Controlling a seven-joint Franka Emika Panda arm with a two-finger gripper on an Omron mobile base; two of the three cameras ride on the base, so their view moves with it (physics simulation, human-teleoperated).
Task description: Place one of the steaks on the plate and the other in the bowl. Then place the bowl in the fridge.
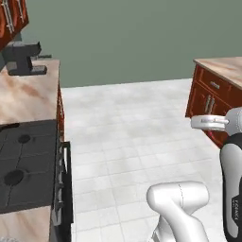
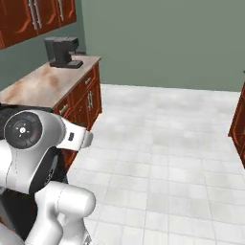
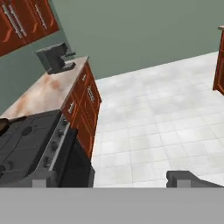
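Observation:
My gripper is open, its two dark fingertips standing far apart with nothing between them. It looks down over a black stove and the pale tiled floor. The steaks, the plate, the bowl and the fridge are out of view.
A marble counter on red-brown cabinets runs along the left, with a black coffee machine at its far end. The black stove has a dark handle at its far edge. A second red-brown cabinet block stands right.

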